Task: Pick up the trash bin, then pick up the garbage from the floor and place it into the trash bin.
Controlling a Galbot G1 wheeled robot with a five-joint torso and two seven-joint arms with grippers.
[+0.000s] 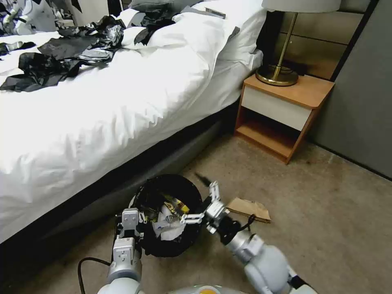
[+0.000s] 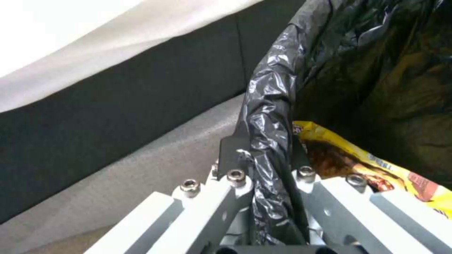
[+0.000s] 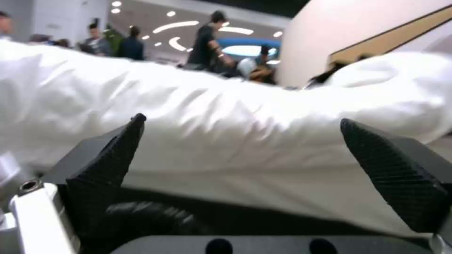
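Observation:
The trash bin [image 1: 152,192], lined with a crinkly black bag, hangs tilted just above the carpet beside the bed. My left gripper [image 1: 134,229] is shut on its left rim; the left wrist view shows that gripper [image 2: 261,150] pinching the folded liner [image 2: 268,91]. Garbage lies inside the bin: a crumpled white tissue [image 1: 166,225] and a yellow wrapper [image 1: 176,204] [image 2: 358,162]. My right gripper [image 1: 199,204] [image 3: 242,121] is open and empty over the bin's right rim. A brown paper bag [image 1: 249,209] lies flat on the floor just right of it.
The white bed [image 1: 102,122] fills the left side, with black plastic bags [image 1: 65,53] on top. A wooden nightstand [image 1: 281,114] with a brass lamp [image 1: 281,61] stands at the back right, against a grey wall [image 1: 363,102]. Open carpet [image 1: 326,212] stretches right.

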